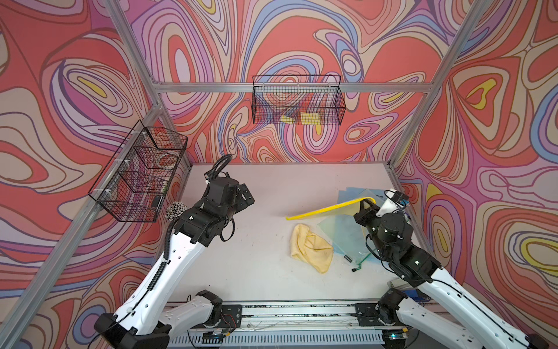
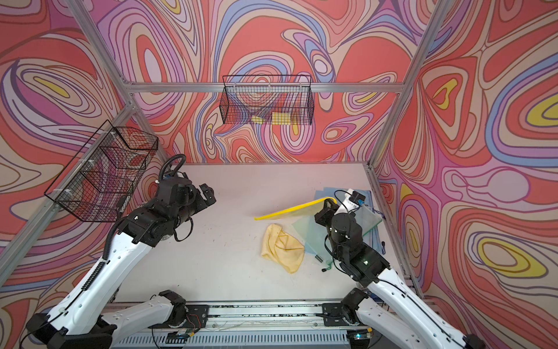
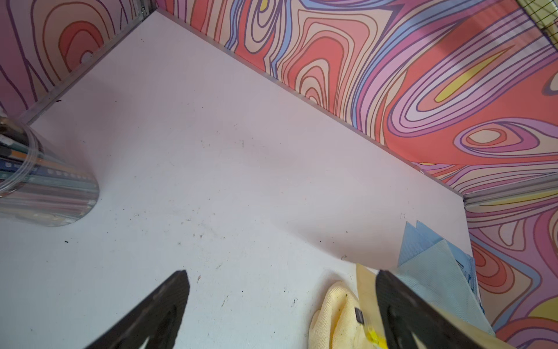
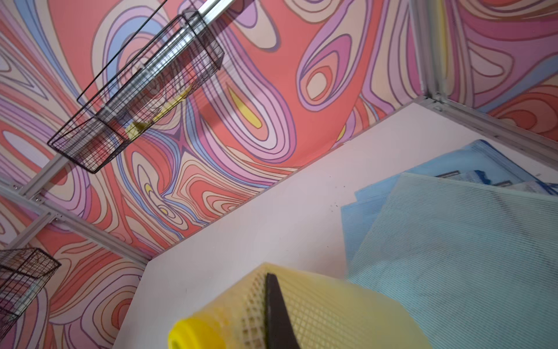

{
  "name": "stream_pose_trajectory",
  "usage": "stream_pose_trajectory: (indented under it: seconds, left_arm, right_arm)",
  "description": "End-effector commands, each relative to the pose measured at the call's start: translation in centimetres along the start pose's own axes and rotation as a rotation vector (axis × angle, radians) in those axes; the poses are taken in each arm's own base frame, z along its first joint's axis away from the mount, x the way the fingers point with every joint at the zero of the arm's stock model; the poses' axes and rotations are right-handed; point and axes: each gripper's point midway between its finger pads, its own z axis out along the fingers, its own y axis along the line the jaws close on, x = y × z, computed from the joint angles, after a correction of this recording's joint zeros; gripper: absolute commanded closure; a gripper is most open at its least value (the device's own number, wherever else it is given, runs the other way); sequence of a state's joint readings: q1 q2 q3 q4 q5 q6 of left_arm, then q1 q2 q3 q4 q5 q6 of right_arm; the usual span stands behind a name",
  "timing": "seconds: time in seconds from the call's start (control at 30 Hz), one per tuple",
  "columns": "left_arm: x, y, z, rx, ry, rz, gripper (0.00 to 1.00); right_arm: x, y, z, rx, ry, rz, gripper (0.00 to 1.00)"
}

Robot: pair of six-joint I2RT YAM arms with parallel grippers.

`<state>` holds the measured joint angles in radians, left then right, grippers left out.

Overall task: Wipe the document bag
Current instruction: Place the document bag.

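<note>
- My right hand (image 1: 364, 208) is clenched on one corner of the yellow mesh document bag with a bright yellow zip edge (image 1: 329, 209).
- The bag is lifted off the white tabletop (image 1: 271, 187) and slants away from that hand, its far end lower. I cannot tell whether that end touches the surface.
- A crumpled pale yellow cloth (image 1: 311, 247) lies flat on the tabletop just below the raised bag, near my right hand and touched by neither hand.
- A translucent green mesh bag (image 1: 344, 238) lies flat under my right hand, with blue mesh bags (image 4: 483, 157) beyond it.
- My left hand (image 3: 280, 290) is released, jaws spread wide with nothing between them. It hangs over bare tabletop, well apart from bag and cloth.
- A clear plastic cup of pens (image 3: 45, 187) stands beside my left hand.
</note>
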<state>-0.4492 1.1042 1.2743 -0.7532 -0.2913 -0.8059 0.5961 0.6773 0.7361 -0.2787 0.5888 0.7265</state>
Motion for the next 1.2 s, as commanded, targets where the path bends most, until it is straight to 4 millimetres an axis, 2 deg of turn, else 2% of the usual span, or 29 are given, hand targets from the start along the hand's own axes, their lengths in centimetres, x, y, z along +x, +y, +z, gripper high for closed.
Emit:
stream_pose_trajectory:
  seconds: [0.0, 0.07, 0.17, 0.3, 0.4, 0.5, 0.6, 0.67, 0.73, 0.83, 0.93, 1.07, 1.17]
  left_arm:
    - [0.1, -0.5, 0.7, 0.025, 0.009, -0.028, 0.01]
    - [0.5, -0.8, 1.2, 0.031, 0.027, -0.032, 0.01]
    - [1.0, -1.1, 1.8, 0.038, 0.052, -0.029, 0.01]
    - [1.5, -1.3, 2.2, 0.039, 0.078, -0.017, 0.01]
    - [1.6, -1.1, 2.2, 0.035, 0.084, -0.008, 0.01]
    - [1.7, -1.1, 2.3, 0.040, 0.092, 0.003, 0.01]
    - [1.9, -1.3, 2.5, 0.052, 0.106, 0.008, 0.04]
    - [2.1, -1.6, 2.8, 0.067, 0.122, 0.016, 0.07]
    - [2.3, -1.9, 3.1, 0.074, 0.137, 0.023, 0.08]
    - [2.7, -2.3, 3.7, 0.074, 0.167, 0.040, 0.10]
    - [3.1, -2.3, 4.4, 0.062, 0.193, 0.053, 0.10]
    - [3.7, -2.7, 5.3, 0.061, 0.227, 0.068, 0.11]
    - [4.1, -3.0, 6.0, 0.065, 0.248, 0.069, 0.11]
  right_arm:
    - [3.3, -4.9, -1.1, 0.156, 0.111, -0.001, 1.00]
    - [4.2, -6.5, -1.6, 0.228, 0.149, 0.025, 1.00]
    - [5.5, -7.6, -1.5, 0.300, 0.212, 0.032, 1.00]
    - [6.5, -7.9, -0.4, 0.352, 0.301, 0.058, 1.00]
    - [6.7, -8.6, 1.3, 0.361, 0.384, 0.128, 1.00]
    - [6.2, -10.6, 3.5, 0.310, 0.444, 0.313, 1.00]
    - [4.8, -13.2, 5.5, 0.235, 0.466, 0.519, 1.00]
    - [4.3, -14.9, 6.4, 0.229, 0.472, 0.581, 1.00]
    - [3.3, -15.6, 7.1, 0.246, 0.461, 0.553, 1.00]
    - [1.7, -16.8, 7.1, 0.298, 0.436, 0.528, 1.00]
    - [0.5, -19.8, 6.1, 0.350, 0.405, 0.586, 1.00]
    - [0.9, -24.6, 4.6, 0.377, 0.406, 0.717, 1.00]
    - [2.0, -26.5, 4.5, 0.416, 0.445, 0.679, 1.00]
